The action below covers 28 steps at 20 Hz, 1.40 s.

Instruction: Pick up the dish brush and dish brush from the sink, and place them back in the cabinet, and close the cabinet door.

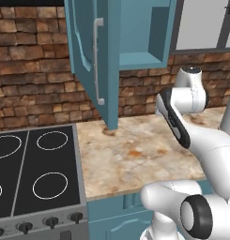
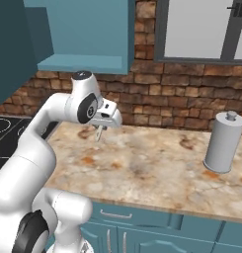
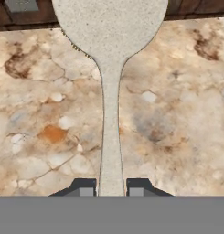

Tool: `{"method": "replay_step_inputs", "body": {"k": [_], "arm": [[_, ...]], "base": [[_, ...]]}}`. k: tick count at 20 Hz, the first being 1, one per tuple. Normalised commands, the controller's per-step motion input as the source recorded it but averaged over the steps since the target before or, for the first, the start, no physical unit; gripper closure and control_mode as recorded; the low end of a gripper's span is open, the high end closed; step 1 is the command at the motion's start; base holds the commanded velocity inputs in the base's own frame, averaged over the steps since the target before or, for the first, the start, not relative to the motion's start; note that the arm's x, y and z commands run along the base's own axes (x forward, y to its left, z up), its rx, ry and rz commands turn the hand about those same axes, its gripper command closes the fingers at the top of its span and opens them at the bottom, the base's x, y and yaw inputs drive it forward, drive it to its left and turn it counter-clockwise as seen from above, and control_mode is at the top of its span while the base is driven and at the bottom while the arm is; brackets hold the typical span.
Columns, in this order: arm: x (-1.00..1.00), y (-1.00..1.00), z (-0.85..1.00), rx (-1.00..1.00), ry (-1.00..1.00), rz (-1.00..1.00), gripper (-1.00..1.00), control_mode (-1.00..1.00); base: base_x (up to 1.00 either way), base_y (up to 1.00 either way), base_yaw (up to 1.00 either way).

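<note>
Fingers (image 3: pixel 86 188) are pinched on the handle of one dish brush (image 3: pixel 110 91), its round head cut off at the hand view's top edge. Beneath it lies the marbled counter (image 1: pixel 135 154). One cabinet door (image 1: pixel 90 61) stands open; one grey canister (image 2: pixel 223 142) is seen.

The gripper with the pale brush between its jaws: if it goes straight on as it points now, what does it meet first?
Probably the mottled beige stone counter: the gripper looks down on it, and the speckled grey long-handled dish brush it holds would touch first. Depth is unclear.
</note>
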Motion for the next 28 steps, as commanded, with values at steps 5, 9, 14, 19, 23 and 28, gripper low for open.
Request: {"method": "replay_step_inputs", "body": {"k": [5, 9, 14, 19, 23, 28], "arm": [[0.00, 0.00, 0.48, 0.00, -0.11, 0.00, 1.00, -1.00], [0.00, 0.00, 0.53, 0.00, -0.13, 0.00, 1.00, -1.00], [0.00, 0.00, 0.47, 0.00, -0.12, 0.00, 1.00, -1.00], [0.00, 0.00, 0.38, 0.00, -0.10, 0.00, 1.00, -1.00], [0.00, 0.02, 0.36, 0.00, -0.09, 0.00, 1.00, -1.00], [0.00, 0.05, 0.38, 0.00, -0.09, 0.00, 1.00, -1.00]], "base": [[0.00, 0.00, 0.00], [0.00, 0.00, 0.00], [0.00, 0.00, 0.00], [0.00, 0.00, 0.00], [0.00, 0.00, 0.00], [0.00, 0.00, 0.00]]}}
